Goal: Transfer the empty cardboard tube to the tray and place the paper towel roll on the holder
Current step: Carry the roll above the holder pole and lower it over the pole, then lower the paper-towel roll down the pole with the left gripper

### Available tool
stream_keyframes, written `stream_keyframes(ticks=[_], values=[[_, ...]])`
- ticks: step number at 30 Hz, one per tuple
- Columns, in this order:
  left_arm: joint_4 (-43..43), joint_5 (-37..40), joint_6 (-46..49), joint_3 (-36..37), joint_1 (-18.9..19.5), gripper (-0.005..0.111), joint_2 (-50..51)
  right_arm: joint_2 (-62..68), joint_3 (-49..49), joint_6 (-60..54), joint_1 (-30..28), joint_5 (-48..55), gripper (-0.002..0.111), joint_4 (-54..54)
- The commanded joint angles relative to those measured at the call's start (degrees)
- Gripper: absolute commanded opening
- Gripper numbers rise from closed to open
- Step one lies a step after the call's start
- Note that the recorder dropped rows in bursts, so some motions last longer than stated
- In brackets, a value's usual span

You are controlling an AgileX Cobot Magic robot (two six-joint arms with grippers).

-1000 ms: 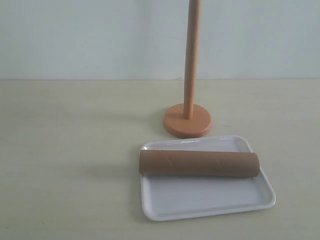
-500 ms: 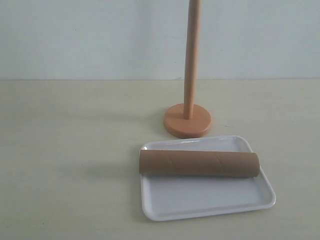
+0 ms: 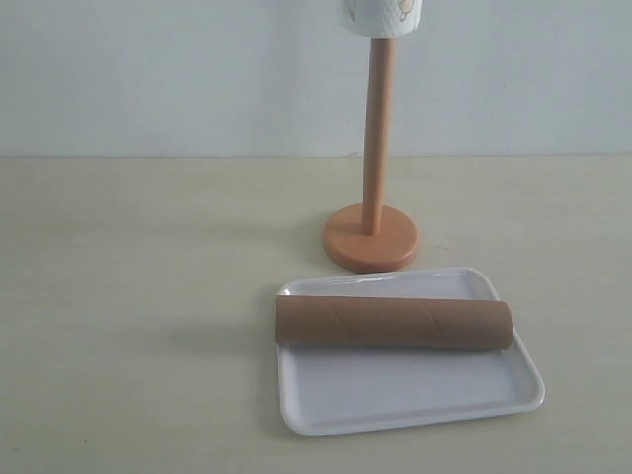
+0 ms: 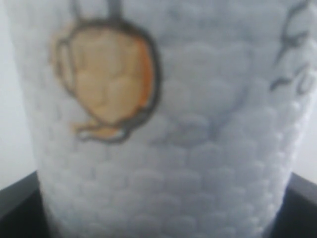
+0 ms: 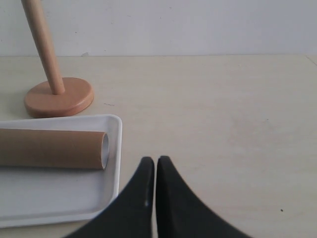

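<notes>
Only the lower end of the roll point(image 3: 381, 17) shows in the exterior view, the rest cut off by the picture's top edge. It sits around the top of the pole point(image 3: 377, 138) of the holder point(image 3: 370, 240), high above the round base; how far the pole reaches inside is hidden. In the left wrist view the roll fills nearly everything, blurred, with embossed paper, a yellow cartoon print point(image 4: 106, 84) and grey marks too soft to read. The left gripper point(image 4: 161, 213) grasps the roll: dark fingers point(image 4: 15, 210) show on either side of it, their tips hidden by the paper. The tube point(image 3: 393, 323) lies on its side across the tray point(image 3: 410, 395), towards the rim nearest the holder. The right gripper point(image 5: 152, 163) is clenched with nothing between its tips, above the bare table point(image 5: 223, 109) just beside the tray. In its view the tube's far end and the pole's top are cut off.
</notes>
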Motion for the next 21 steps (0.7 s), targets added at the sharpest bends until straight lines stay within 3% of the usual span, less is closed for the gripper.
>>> stream_keyframes(ticks=[1,21], values=[[0.00,-1.42,0.35,-0.74,0.05,0.004,-0.97,-0.30,-0.05,0.00,0.05,-0.53,0.001,0.08],[1.14,-5.25,0.35,-0.47,0.05,0.004,-1.01,-0.30,-0.05,0.00,0.05,-0.18,0.001,-0.11]])
